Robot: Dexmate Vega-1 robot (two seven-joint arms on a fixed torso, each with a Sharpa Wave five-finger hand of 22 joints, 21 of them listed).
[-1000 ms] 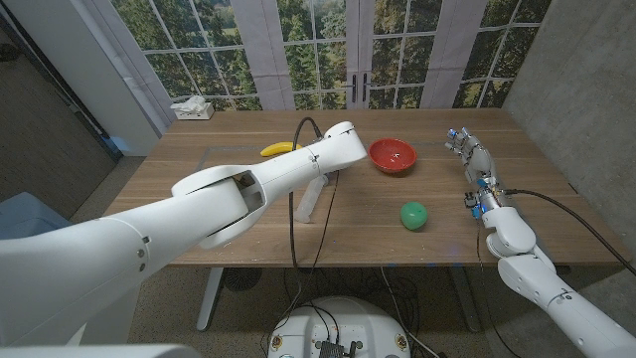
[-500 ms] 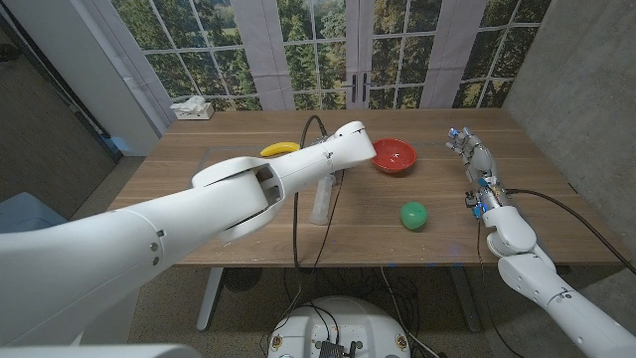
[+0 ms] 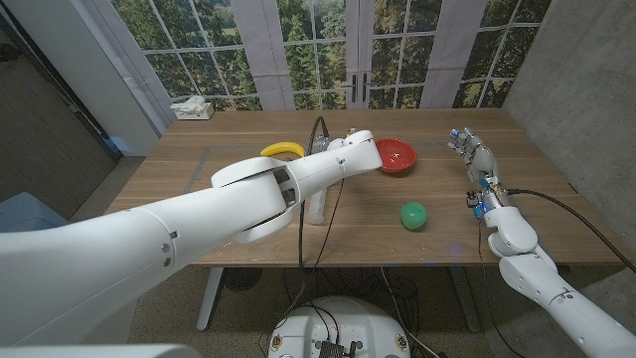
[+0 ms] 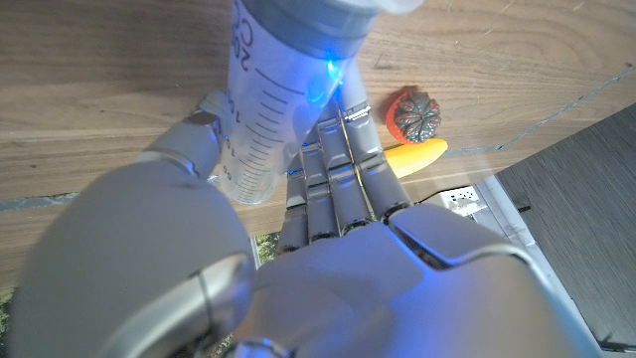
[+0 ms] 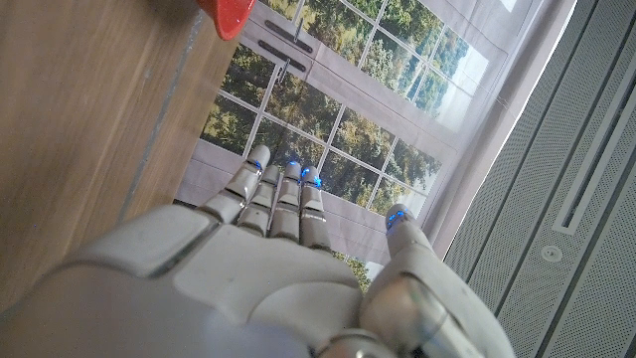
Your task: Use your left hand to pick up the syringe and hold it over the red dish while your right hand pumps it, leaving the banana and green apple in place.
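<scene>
My left hand grips a clear syringe that lies on the table, just left of the red dish. The left wrist view shows my fingers wrapped round the graduated barrel of the syringe, with the banana beyond. The banana lies behind my left arm. Toward the front right sits the green apple. My right hand stands apart near the table's right edge, fingers spread and holding nothing; my right hand has the red dish's rim off in the distance.
A tissue box sits at the table's far left corner. A black cable hangs from my left arm across the table's front edge. A small red and grey rounded object lies next to the banana.
My left arm has swung right toward the red dish, carrying the syringe, which now lies straighter front to back. The right hand has not moved.
</scene>
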